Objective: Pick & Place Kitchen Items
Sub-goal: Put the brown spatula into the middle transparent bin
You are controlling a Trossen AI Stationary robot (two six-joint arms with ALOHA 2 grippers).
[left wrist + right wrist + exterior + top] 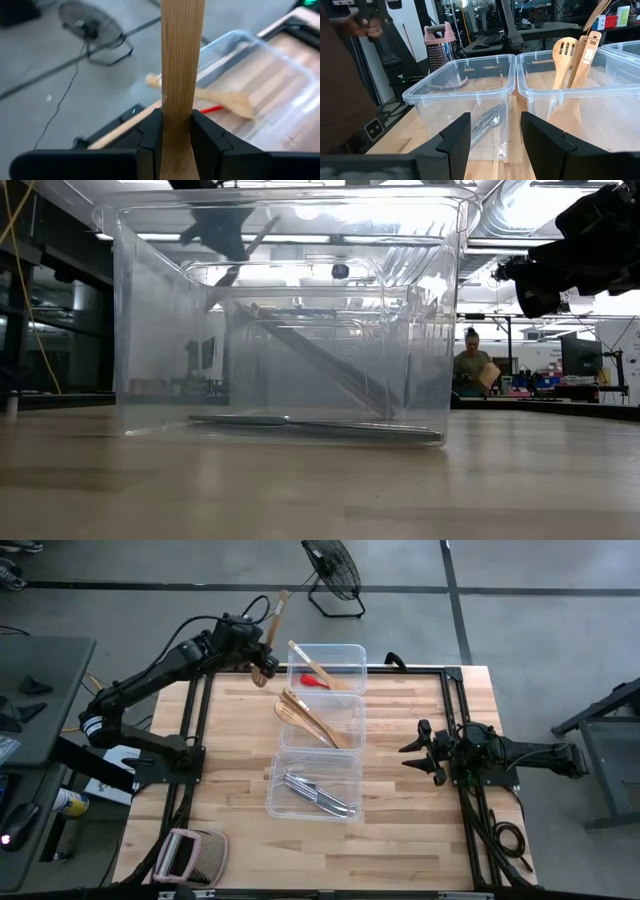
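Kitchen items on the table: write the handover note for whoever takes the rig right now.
Left hand: shut on a wooden utensil, held up beside the far tub, near the table's far edge.
Right hand: open, empty, waiting over the table's right side, facing the tubs.
Done: far tub holds a wooden spoon and the red utensil; middle tub holds wooden spatulas; near tub holds the metal cutlery.
Left: place the held utensil in a tub.

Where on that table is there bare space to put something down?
Bare wood lies between the tubs and the right gripper, and along the near edge right of the grater. The middle is crowded: three tubs in a row, and the left gripper holds a spatula beside the far one.
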